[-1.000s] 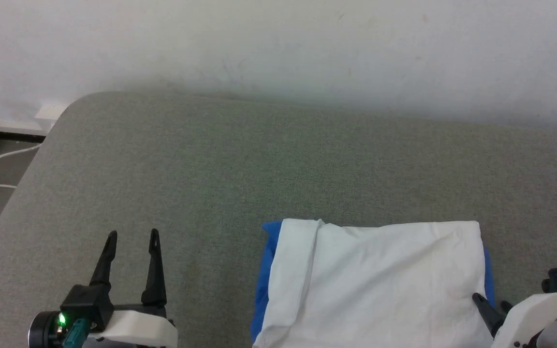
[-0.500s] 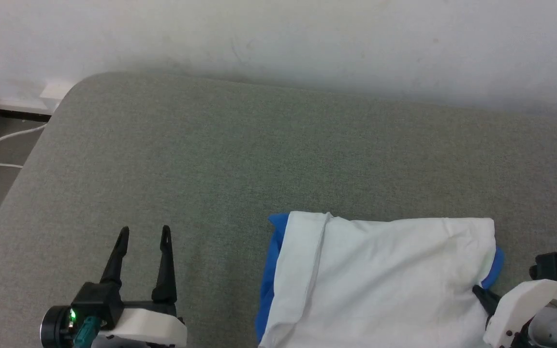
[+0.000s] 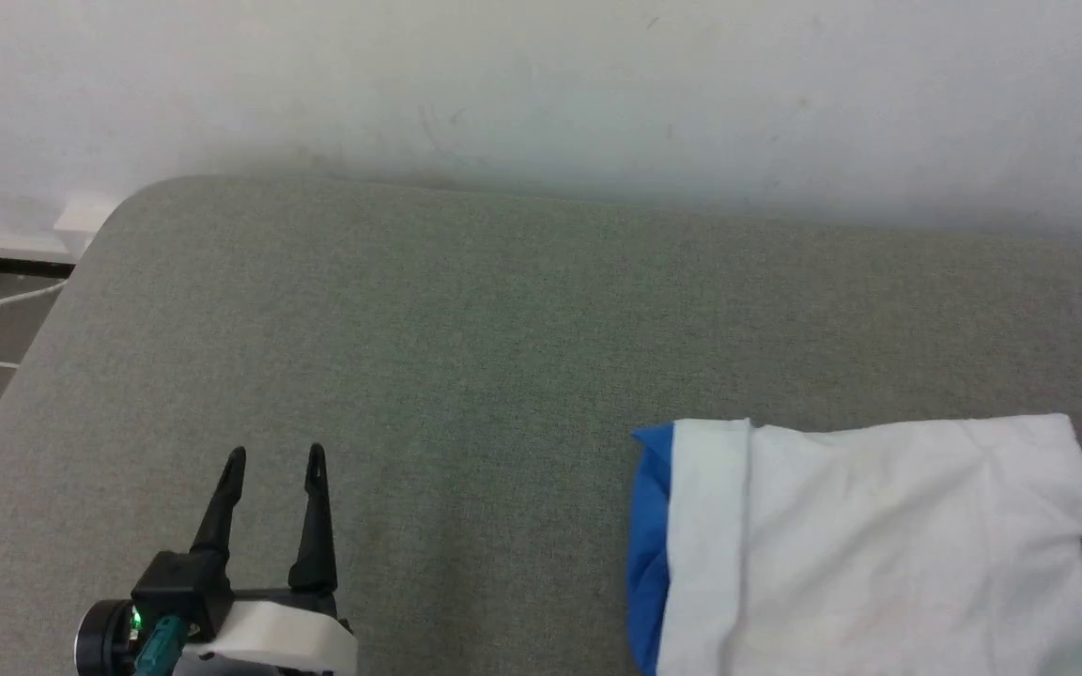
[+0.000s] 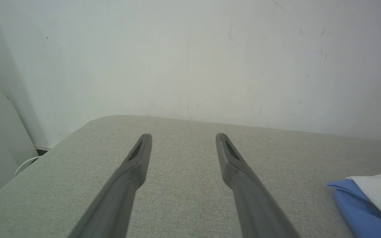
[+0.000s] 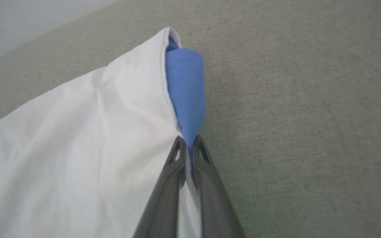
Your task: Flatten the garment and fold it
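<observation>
The right gripper (image 5: 187, 142) is clamped on the blue edge of the T-shirt (image 5: 78, 138), which lies folded on the grey upholstered surface (image 3: 466, 357). Light, limp cloth, I'd say, likely to sag and slide, so pinch hems or corners. The left gripper (image 3: 275, 453) hovers spread, well apart.
</observation>
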Motion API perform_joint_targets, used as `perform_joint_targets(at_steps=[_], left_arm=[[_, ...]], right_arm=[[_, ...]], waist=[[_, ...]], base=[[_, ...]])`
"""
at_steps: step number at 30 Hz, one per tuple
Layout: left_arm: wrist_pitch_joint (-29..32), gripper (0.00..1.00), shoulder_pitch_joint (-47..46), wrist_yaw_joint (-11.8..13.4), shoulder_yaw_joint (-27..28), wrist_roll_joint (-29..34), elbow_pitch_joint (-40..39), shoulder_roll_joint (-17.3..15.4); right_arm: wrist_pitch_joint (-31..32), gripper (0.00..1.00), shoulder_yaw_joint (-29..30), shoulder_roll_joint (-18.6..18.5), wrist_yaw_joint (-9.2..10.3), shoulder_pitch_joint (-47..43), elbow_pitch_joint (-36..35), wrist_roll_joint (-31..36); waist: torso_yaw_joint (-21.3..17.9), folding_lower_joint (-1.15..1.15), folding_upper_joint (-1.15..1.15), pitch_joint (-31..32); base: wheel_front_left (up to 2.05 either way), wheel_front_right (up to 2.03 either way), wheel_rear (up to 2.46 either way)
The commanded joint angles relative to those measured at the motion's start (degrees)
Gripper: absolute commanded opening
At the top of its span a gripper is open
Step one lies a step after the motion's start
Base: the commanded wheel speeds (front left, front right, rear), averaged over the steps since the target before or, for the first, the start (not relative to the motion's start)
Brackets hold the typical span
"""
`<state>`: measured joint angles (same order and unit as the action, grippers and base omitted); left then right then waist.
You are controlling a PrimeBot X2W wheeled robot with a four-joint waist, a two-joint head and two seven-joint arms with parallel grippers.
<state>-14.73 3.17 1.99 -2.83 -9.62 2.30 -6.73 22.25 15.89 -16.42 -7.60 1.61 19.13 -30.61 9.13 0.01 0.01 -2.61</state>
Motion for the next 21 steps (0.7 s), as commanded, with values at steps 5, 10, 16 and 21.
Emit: perform_joint_targets(at_steps=[5,10,16,21], left_arm=[[-0.3,1.00,0.4,-1.1,0.9,1.2,0.2,0.8],[-0.3,1.00,0.8,-1.7,1.5,1.7,0.7,1.2],[-0.3,1.00,1.7,-2.6,2.0,2.4,1.3,1.5],[-0.3,1.00,2.4,-3.1,2.2,2.7,1.5,1.7]], right_arm=[[0.9,0.00,3.8,-1.7,0.11,-0.6,0.0,2.1],[1.7,0.00,3.2,-1.2,0.11,-1.9,-3.8,2.7],[4.3,0.00,-0.3,0.0,0.11,-4.2,-12.2,2.6],[8.7,0.00,-5.6,1.4,0.11,-5.7,-20.0,1.4]], waist=[[-1.0,-0.01,-0.01,0.8],[-1.4,-0.01,-0.01,1.8],[-1.3,-0.01,-0.01,3.8],[-0.9,-0.01,-0.01,5.0]], base=[[0.00,0.00,0.00],[0.00,0.00,0.00],[0.00,0.00,0.00],[0.00,0.00,0.00]])
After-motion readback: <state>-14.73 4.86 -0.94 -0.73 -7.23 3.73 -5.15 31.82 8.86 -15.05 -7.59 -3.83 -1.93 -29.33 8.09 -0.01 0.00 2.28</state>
